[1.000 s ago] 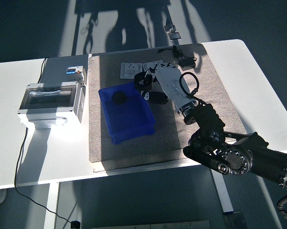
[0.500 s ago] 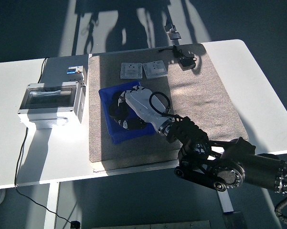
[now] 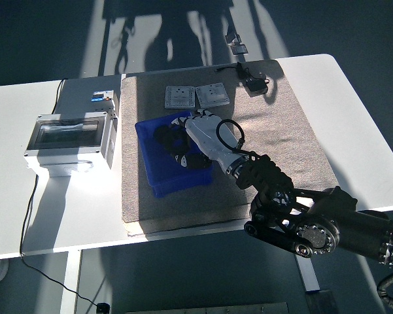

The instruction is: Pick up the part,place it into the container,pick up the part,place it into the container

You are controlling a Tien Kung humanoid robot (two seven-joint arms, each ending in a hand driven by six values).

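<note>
Black links of the right arm fill the near right corner and run up to the right hand [image 3: 197, 139], which hangs over the blue container [image 3: 158, 181]. Its white back faces the camera and the dark fingers [image 3: 181, 159] curl down into the bin, so I cannot tell whether they grip a part or are empty. A dark round part [image 3: 162, 137] lies inside the container toward its far left corner, just beside the fingertips. The likely trouble: if the fingers drag as the hand lifts, they could catch the bin's far rim and shove or tip the light container across the grey mat [image 3: 281, 131]. Beyond it two white switch plates [image 3: 197, 97] lie side by side on the mat; a sweeping wrist might knock them. A small black adapter [image 3: 255, 84] sits farther back.
</note>
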